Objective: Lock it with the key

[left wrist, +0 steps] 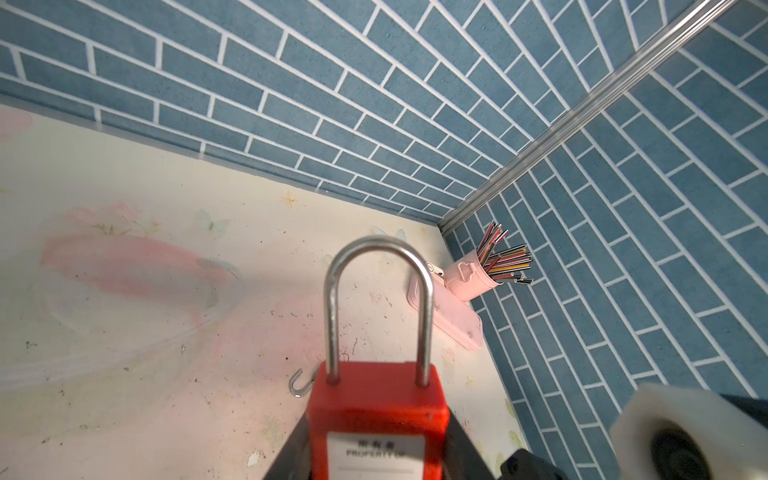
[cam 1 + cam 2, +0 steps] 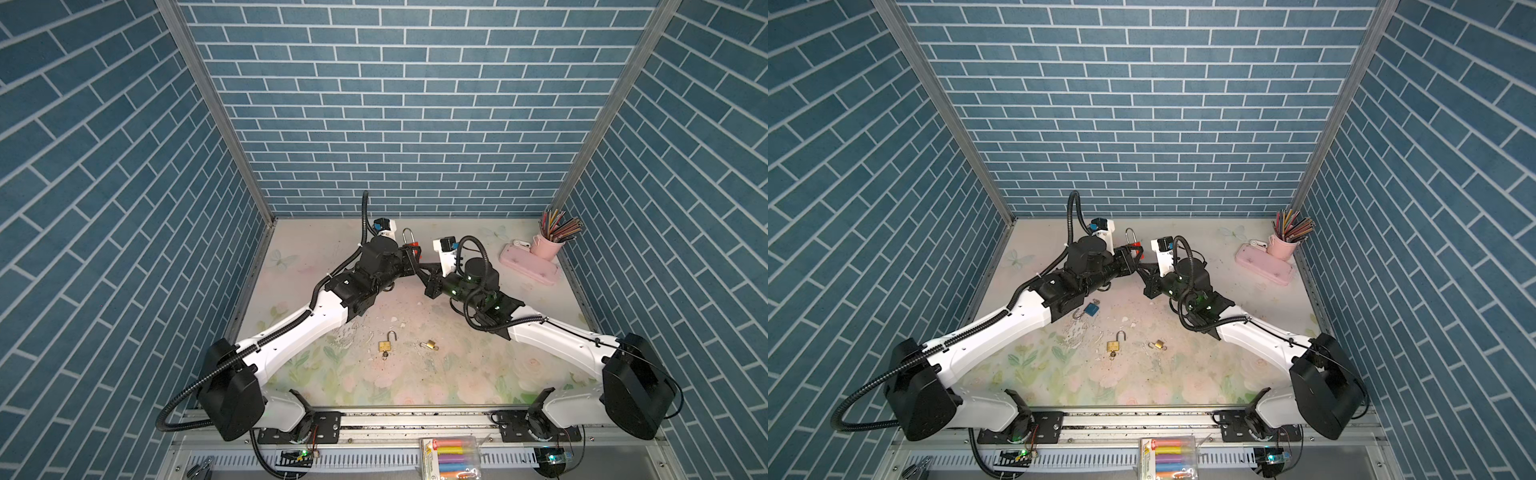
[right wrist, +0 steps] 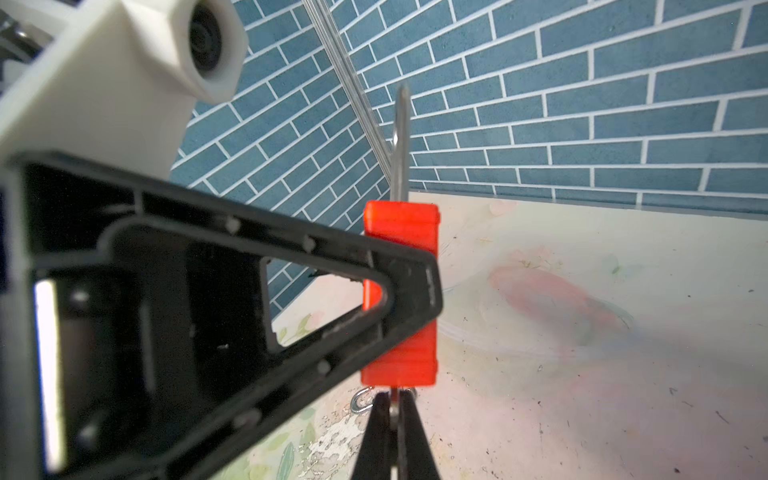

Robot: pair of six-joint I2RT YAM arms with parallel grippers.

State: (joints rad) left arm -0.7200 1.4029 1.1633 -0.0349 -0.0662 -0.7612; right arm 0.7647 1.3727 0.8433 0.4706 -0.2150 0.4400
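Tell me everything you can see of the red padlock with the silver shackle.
The red padlock has a plastic-looking body, a white label and a silver metal shackle with both legs seated in the body. It stands upright above the table, clamped at its sides by the left gripper. Beneath it, the shut right gripper pinches what looks like the key at its underside.

Both top views hang high out front, looking steeply down on the whole table. Left wrist cam peers from just behind the left gripper, red padlock up close; right wrist cam, behind the right gripper, shares that padlock, edge-on.
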